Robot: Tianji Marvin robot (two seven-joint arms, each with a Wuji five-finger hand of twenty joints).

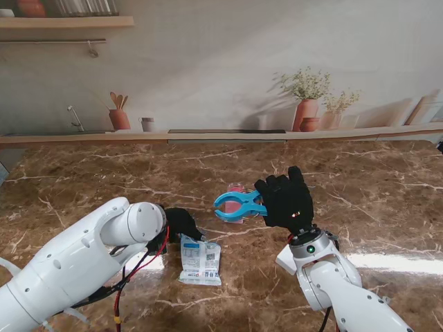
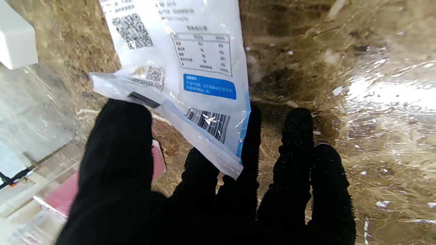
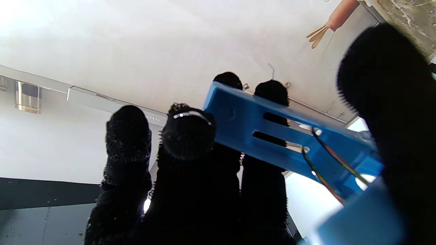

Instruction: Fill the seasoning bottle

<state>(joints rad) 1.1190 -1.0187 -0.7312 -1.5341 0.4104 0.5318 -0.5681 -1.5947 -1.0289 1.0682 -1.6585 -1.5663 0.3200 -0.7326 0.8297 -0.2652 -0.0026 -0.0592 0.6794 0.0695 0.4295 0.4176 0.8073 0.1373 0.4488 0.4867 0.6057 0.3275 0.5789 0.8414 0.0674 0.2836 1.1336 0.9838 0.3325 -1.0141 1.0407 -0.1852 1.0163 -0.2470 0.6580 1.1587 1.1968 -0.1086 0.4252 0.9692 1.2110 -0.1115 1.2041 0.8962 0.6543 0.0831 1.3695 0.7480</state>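
Note:
A white seasoning bag (image 1: 201, 259) with blue print lies on the brown marble table (image 1: 104, 176) near me, left of centre. My left hand (image 1: 181, 223) sits at the bag's far left corner. In the left wrist view the bag (image 2: 190, 64) has its sealed edge resting across the black fingers (image 2: 201, 166), with the thumb (image 2: 117, 143) at its corner. My right hand (image 1: 285, 200) is raised above the table and shut on a blue clip (image 1: 239, 205), also seen as the clip (image 3: 272, 132). The clip's jaws stand open, pointing left. A small pink object (image 1: 236, 188) shows behind it, too hidden to identify.
A wooden ledge (image 1: 221, 135) and a wall printed with pots and plants close off the table's far edge. Bright light patches (image 1: 387, 261) glare on the marble near my right arm. A pink patch (image 2: 61, 197) shows beside the left thumb.

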